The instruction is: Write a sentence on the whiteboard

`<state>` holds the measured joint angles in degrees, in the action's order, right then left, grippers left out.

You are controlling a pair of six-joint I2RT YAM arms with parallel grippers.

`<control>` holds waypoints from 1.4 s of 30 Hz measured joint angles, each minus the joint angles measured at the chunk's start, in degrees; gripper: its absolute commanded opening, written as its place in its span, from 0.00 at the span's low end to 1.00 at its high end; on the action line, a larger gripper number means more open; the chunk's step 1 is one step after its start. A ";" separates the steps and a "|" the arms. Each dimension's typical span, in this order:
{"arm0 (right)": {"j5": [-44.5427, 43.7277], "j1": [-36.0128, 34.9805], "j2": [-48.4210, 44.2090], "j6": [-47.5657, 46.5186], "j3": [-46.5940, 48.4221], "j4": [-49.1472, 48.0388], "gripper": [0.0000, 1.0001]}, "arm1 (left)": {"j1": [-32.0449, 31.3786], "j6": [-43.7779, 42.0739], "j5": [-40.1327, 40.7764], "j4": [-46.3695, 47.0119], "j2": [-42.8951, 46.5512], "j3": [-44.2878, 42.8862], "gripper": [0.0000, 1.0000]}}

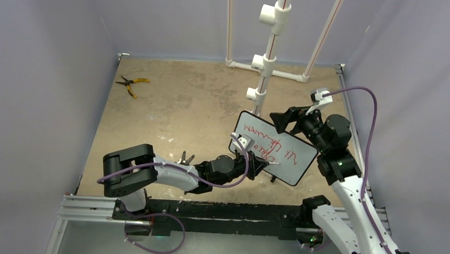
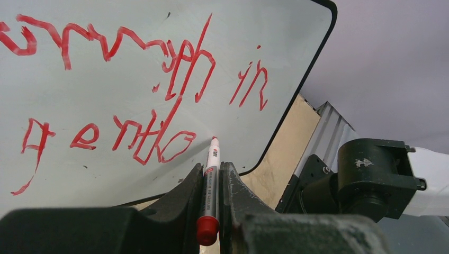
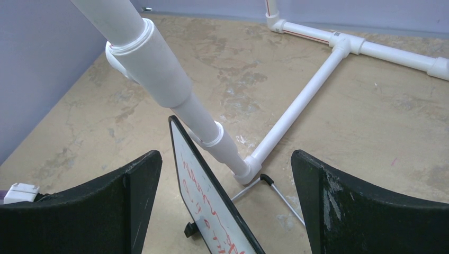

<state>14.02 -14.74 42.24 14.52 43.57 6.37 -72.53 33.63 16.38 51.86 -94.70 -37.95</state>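
The whiteboard [image 1: 290, 164] stands tilted on the table, right of the middle. The sentence [image 2: 180, 63] is two lines of red scrawl across its white face [image 2: 106, 90]. My left gripper [image 2: 212, 170] is shut on a red marker [image 2: 212, 164]. The marker's tip touches the board just right of the lower line's last loop. My right gripper [image 3: 225, 154] hangs open over the board's top edge. The board [image 3: 209, 193] shows edge-on between its wide jaws, and neither one touches it. In the top view the right gripper [image 1: 284, 121] sits over the middle of the board's far edge.
A white PVC pipe frame [image 1: 265, 66] rises right behind the board, its base bars [image 3: 302, 100] on the tabletop. A thin wire stand [image 3: 286, 201] props the board from behind. Yellow-handled pliers [image 1: 132, 84] lie far left. A small dark tool [image 1: 186, 157] lies by the left arm.
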 measured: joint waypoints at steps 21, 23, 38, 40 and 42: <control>0.00 0.00 0.00 0.00 0.00 -0.02 0.95 | -0.31 -0.24 -0.13 0.87 -0.04 -1.14 0.00; 0.00 0.00 0.00 0.00 0.00 0.00 0.95 | -0.26 -0.24 0.00 1.14 0.22 -1.14 0.00; 0.00 0.00 0.00 0.00 0.00 0.00 0.95 | -0.26 -0.24 0.59 1.18 0.09 -1.07 0.00; 0.00 0.00 0.00 0.00 0.00 0.00 0.95 | -0.26 -0.22 0.59 1.20 0.09 -0.74 0.00; 0.00 0.00 0.00 0.00 0.00 0.00 0.95 | -0.26 -0.20 0.61 1.20 0.09 -0.09 0.00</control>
<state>14.02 -14.74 42.24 14.52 43.57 6.37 -72.79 33.43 16.99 53.06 -94.61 -38.04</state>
